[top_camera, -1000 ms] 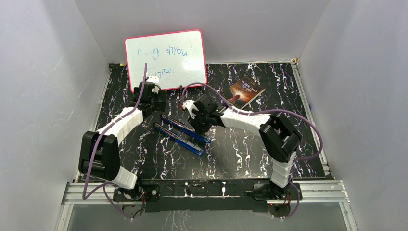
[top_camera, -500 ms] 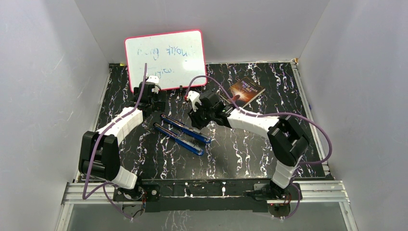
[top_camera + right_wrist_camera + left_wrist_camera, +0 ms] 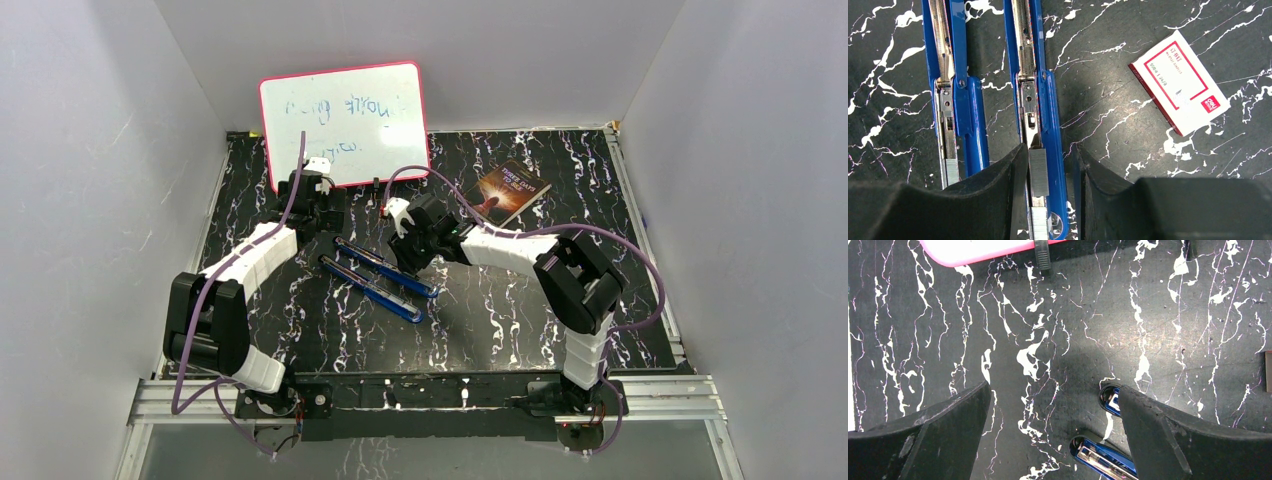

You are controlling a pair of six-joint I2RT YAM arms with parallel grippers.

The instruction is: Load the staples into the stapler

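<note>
Two blue staplers lie opened flat side by side, the left one (image 3: 955, 100) and the right one (image 3: 1040, 100), also seen in the top view (image 3: 385, 268). A short grey strip of staples (image 3: 1038, 172) lies in the right stapler's channel, with another strip (image 3: 1038, 222) just below it. My right gripper (image 3: 1048, 150) straddles that rail, its jaws partly open. The strip lies beside the left finger (image 3: 998, 190), and the right finger (image 3: 1098, 190) stands off from it. My left gripper (image 3: 1055, 405) hangs wide open and empty over the staplers' far ends (image 3: 1108, 460).
A white box with a red label (image 3: 1180, 82) lies on the table right of the staplers. A pink-framed whiteboard (image 3: 345, 120) leans at the back left, and a book (image 3: 513, 190) lies at the back right. White walls close in the black marbled table (image 3: 480, 320).
The right gripper's jaws have widened a little over the stapler, and its arm swung out slightly and came back. The left arm has not moved.
</note>
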